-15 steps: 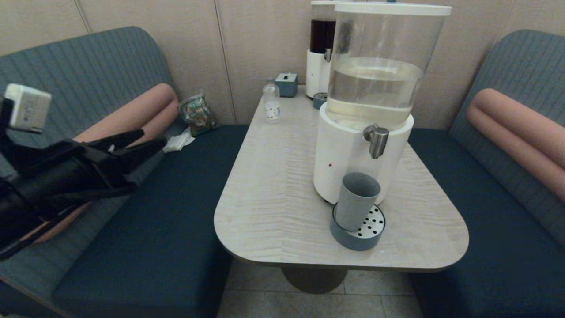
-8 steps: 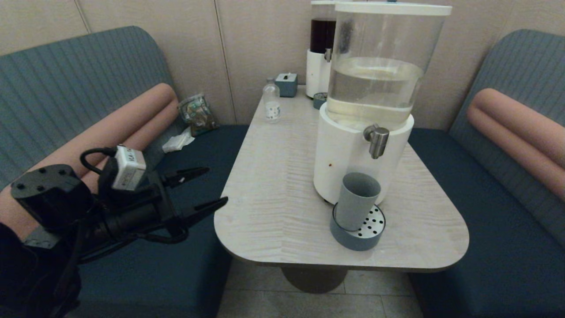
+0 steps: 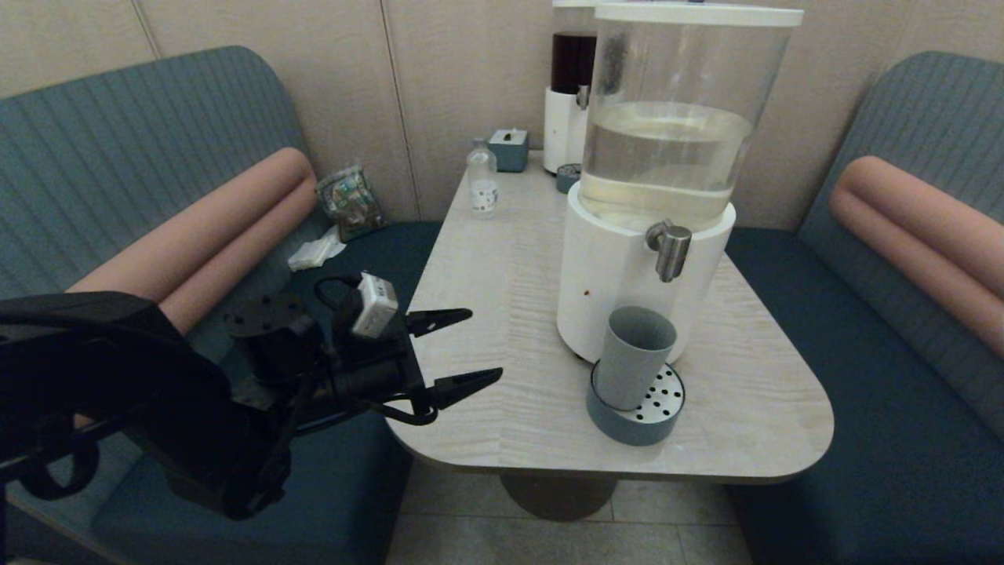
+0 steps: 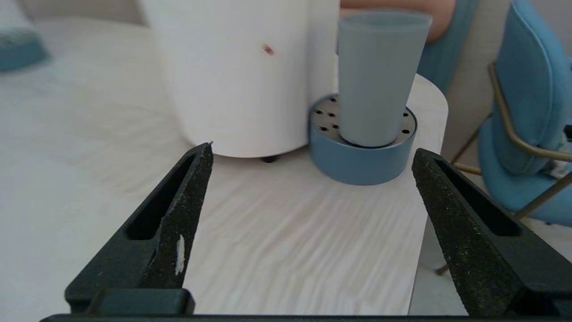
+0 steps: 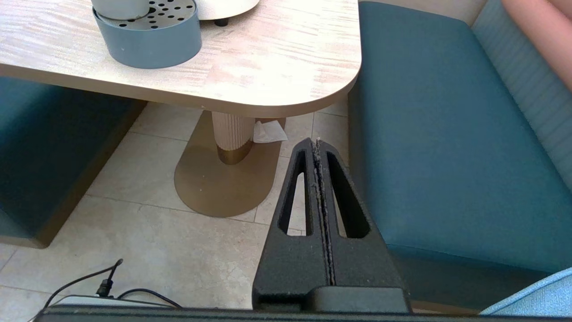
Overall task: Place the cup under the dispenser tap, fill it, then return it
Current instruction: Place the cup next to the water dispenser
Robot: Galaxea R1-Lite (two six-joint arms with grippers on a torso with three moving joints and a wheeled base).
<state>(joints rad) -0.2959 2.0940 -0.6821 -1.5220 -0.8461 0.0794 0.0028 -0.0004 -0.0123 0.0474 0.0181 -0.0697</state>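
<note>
A matte grey-blue cup (image 3: 634, 355) stands upright on the perforated steel top of a squat round drip tray (image 3: 627, 424) at the near edge of the pale wood-grain worktop (image 3: 486, 314), directly below the brushed-steel dispenser tap (image 3: 671, 249) of the big dispenser (image 3: 674, 157) with its clear tank and white round base. From the cup's nine o'clock, the left gripper (image 3: 463, 345) hovers over the worktop's edge, well apart from the cup, its two black textured fingers spread wide and aimed level toward it. The tapered, handleless tumbler looks light, stiff and not slippery when empty; once filled it would likely be top-heavy and prone to slopping, so a level side pinch around mid-height seems the safest hold. The right gripper (image 5: 318, 147) hangs parked low beside the teal bench seat (image 5: 447, 134), fingers pressed together on nothing.
</note>
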